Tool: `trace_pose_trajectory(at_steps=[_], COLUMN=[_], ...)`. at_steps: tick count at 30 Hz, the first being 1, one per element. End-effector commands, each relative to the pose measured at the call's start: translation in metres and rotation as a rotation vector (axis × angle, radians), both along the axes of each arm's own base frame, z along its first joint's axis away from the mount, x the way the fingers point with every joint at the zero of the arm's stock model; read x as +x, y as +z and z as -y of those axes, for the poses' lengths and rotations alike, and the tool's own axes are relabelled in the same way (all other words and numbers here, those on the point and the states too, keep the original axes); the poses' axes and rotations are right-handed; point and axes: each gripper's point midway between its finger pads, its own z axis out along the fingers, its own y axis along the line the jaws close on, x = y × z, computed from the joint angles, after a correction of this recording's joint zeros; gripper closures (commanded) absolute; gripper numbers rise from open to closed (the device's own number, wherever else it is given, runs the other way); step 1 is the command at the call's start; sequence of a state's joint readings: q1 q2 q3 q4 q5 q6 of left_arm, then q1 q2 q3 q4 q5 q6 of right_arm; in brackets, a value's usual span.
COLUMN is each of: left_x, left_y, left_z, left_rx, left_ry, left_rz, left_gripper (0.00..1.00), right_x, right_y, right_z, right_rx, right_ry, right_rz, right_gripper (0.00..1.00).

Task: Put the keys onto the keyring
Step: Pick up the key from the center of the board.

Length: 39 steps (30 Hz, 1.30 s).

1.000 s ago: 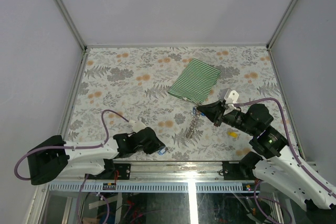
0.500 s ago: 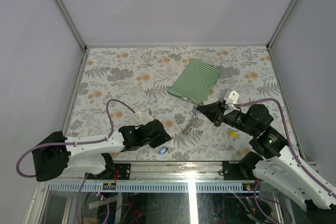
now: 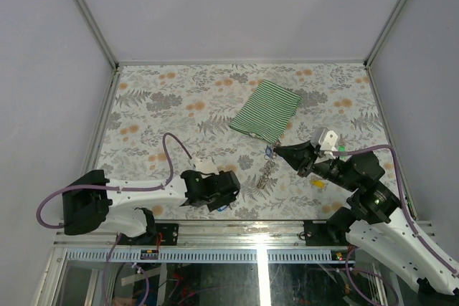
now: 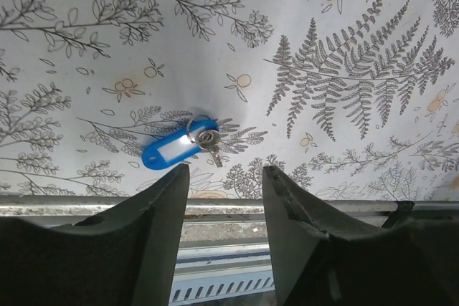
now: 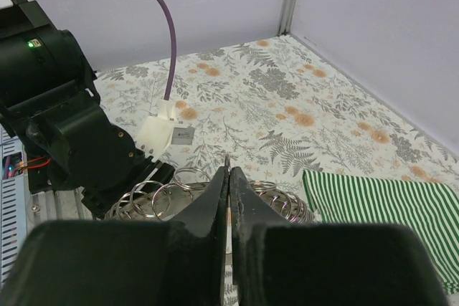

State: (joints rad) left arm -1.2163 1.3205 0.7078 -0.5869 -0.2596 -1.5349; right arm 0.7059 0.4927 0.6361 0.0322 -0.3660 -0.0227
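**Left hand now lined up on the blue key, not gripped yet**

Change over the last second: the left arm has swung right along the near edge of the floral-print worktop (image 3: 179, 105) and now sits over the small blue plastic key tag with its metal loop (image 4: 168, 152). The left hand (image 4: 224, 177) is released, fingers spread. The tag lies flat just ahead of the gap, slightly toward the left finger, and nothing touches it. From above, the tag peeks out at the arm's near-right side.

The right arm has drifted a little to the right. The right hand (image 5: 228, 173) is clenched, pinching one end of the silvery coiled-metal keyring (image 5: 172, 191), which trails back toward the near edge (image 3: 266, 173).

A yellow key tag (image 3: 316, 183) lies beside the right arm, untouched. The green-and-white striped cloth (image 3: 269, 109) sits farther back.

My read: the ring is secured and the blue tag's pickup comes next. Another blue key tag already hangs with the ring. The loose tag lies flat near the edge rail, so the pinch looks fiddly.
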Motion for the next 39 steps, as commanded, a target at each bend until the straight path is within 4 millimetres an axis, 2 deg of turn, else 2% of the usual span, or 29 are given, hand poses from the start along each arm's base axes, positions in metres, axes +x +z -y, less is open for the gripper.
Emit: trace_pose_trajectory(at_steps=[1,19,39], left_x=[0.004,0.007,0.016], left_y=[0.001,-0.015,-0.023], left_z=[-0.004,-0.006,-0.005], left_rx=[0.060,0.093,0.106], left_ry=[0.063,0.109,0.108], left_rz=[0.015,0.006,0.005], left_gripper=[0.53,0.62,0.65], right_x=[-0.010,-0.013,-0.009], right_y=[0.026,0.021,0.015], right_z=[-0.001,0.001,-0.001], right_rx=[0.083,0.093,0.078], right_ry=[0.040,0.043,0.038], right_rz=[0.068,0.061,0.053], right_gripper=[0.99,0.99,0.99])
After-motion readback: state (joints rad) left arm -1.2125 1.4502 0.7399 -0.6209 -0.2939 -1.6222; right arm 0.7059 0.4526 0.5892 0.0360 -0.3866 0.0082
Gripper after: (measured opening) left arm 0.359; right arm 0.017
